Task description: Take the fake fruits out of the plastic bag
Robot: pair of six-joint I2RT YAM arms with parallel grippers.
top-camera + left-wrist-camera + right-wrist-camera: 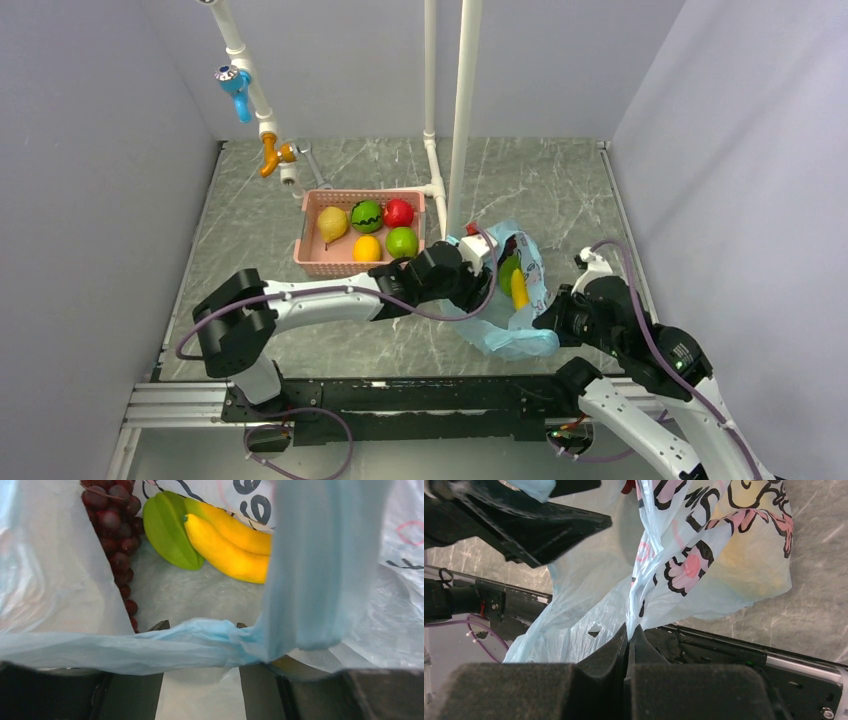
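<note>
The light-blue plastic bag (520,342) lies right of centre with its mouth open. My left gripper (482,272) is open at the mouth; in the left wrist view the bag's rim (150,647) drapes across its fingertips (161,626). Inside lie yellow bananas (227,545), a green fruit (169,530) and dark purple grapes (112,525). The bananas also show in the top view (518,288). My right gripper (629,632) is shut on a fold of the bag (704,565) at its near right side (553,318).
A pink lattice basket (330,268) behind the left arm holds a pear (332,224), watermelon (366,216), red apple (398,212), orange (367,248) and green apple (402,242). White pipes (465,110) stand behind the bag. A black rail (400,398) runs along the near edge.
</note>
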